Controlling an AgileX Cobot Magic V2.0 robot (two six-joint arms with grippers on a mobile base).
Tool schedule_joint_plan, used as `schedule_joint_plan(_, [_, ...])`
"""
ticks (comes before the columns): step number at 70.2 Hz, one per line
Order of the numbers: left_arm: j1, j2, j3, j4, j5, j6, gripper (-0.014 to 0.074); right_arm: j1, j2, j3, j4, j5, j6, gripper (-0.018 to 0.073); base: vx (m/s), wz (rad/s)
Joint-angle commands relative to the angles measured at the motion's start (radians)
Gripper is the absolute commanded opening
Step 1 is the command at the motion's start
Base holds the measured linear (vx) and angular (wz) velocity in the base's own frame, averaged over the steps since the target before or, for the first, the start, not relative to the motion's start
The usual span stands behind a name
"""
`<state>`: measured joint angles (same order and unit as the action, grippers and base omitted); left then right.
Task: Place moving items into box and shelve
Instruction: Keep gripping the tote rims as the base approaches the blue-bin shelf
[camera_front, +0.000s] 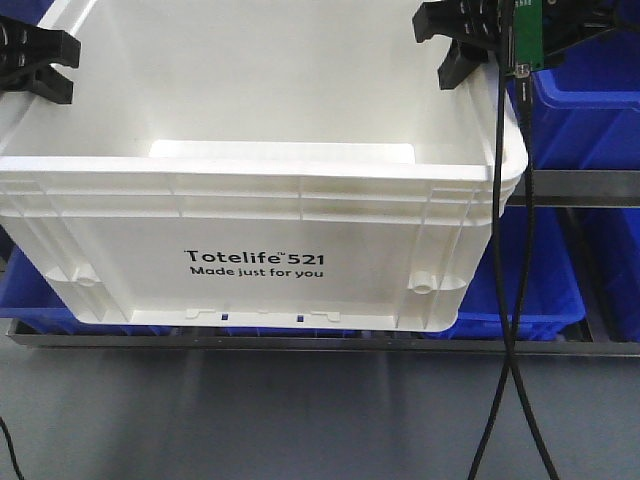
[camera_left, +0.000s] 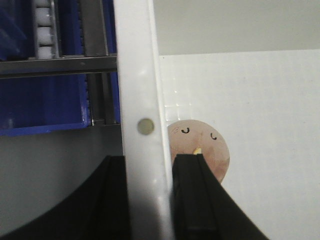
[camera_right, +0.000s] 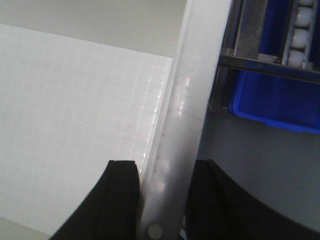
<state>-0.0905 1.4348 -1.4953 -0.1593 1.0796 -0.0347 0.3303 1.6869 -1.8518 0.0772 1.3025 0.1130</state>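
Inside the white box (camera_left: 260, 115), on its floor right against the left side wall, one rounded moving item (camera_left: 202, 147) is lying: pinkish-cream, small drawn face pointing up toward the left wrist camera. Its long axis isn't readable; it looks round and is partly hidden by the inner finger. No other item is showing in any view.

Box is held up in the air with its long axis running left-right in front of the shelf rail (camera_front: 300, 343), printed "Totelife 521" long side facing the front camera, open top up. Blue bins (camera_front: 585, 110) are behind and to the right of it.

Left gripper (camera_left: 150, 200) is straddling the box's left rim (camera_left: 137, 75), one finger outside, one inside, both pressed on the wall: clamped on the box. Right gripper (camera_right: 162, 200) is doing the same on the right rim (camera_right: 192, 100), fingers tight either side, gripping the box. In the front view both are sitting partway along the side rims. Black cables (camera_front: 510, 330) are hanging down from the right arm, crossing in front of the box's right end.
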Motion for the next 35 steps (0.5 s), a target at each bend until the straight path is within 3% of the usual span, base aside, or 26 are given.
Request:
schedule_joint_plan(1, [-0.006,-0.048,-0.048,-0.038,-0.122,0.005,-0.0026,0.002,-0.06,-0.047,0.033,-0.068,-0.04,-0.0012,0.15,0.38])
schedule_joint_plan(35, [-0.006,-0.048,-0.048,-0.038,-0.122,0.005,-0.0026,0.002,-0.06,-0.047,0.033,-0.068,-0.04,-0.0012,0.16,0.19])
